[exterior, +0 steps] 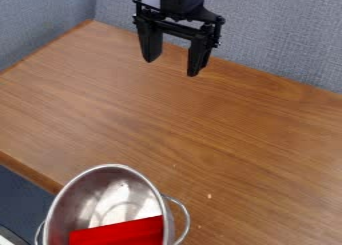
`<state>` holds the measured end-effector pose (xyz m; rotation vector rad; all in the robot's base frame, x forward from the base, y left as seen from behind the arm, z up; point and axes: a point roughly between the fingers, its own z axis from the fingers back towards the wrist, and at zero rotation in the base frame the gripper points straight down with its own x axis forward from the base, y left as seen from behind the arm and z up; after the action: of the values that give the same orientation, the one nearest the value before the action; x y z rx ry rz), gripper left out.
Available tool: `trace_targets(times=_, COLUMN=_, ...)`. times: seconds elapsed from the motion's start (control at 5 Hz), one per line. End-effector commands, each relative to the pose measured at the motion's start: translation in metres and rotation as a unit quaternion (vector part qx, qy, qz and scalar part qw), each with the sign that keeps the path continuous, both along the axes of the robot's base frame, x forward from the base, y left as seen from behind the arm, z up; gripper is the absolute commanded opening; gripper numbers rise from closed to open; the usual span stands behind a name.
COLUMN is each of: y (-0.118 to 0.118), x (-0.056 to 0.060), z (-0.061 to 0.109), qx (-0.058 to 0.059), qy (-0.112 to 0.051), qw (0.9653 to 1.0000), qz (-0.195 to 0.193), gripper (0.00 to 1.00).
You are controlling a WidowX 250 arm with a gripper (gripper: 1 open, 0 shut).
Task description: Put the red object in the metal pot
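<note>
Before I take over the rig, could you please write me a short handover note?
Gripper: open, nothing held, high at the far side of the table.
Red block: inside the metal pot, at the near edge of the view, partly cut off.
Done: the block is in the pot.
Left: nothing more that I can see.

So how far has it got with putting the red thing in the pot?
Looks done: the red block lies inside the metal pot, at its near side. Nothing is in hand; the jaws stand open above the far end of the wooden table. I see nothing left to do.
</note>
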<state>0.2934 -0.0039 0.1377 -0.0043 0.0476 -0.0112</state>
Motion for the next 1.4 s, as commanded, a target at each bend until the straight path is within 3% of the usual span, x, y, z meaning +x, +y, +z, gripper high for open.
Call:
trace_targets(times=0.0, y=-0.001, x=-0.003, z=-0.006, qx=0.000, qy=0.009, qw=1.0000, qz=-0.001, gripper=1.00)
trace_targets(times=0.4, y=-0.012, x=-0.042, z=-0.018, qx=-0.006, qy=0.025, qw=0.9981, qz=-0.057, gripper=1.00)
trace_targets(times=0.8, y=-0.017, x=-0.097, z=-0.025, qx=0.003, qy=0.033, qw=0.9920, qz=-0.122, gripper=1.00)
trace_targets(times=1.0, y=-0.017, x=-0.111, z=-0.032, qx=0.007, qy=0.037, qw=0.9910, qz=-0.129, gripper=1.00)
trace_targets(times=1.2, y=-0.020, x=-0.121, z=-0.038, qx=0.009, qy=0.027, qw=0.9881, qz=-0.151, gripper=1.00)
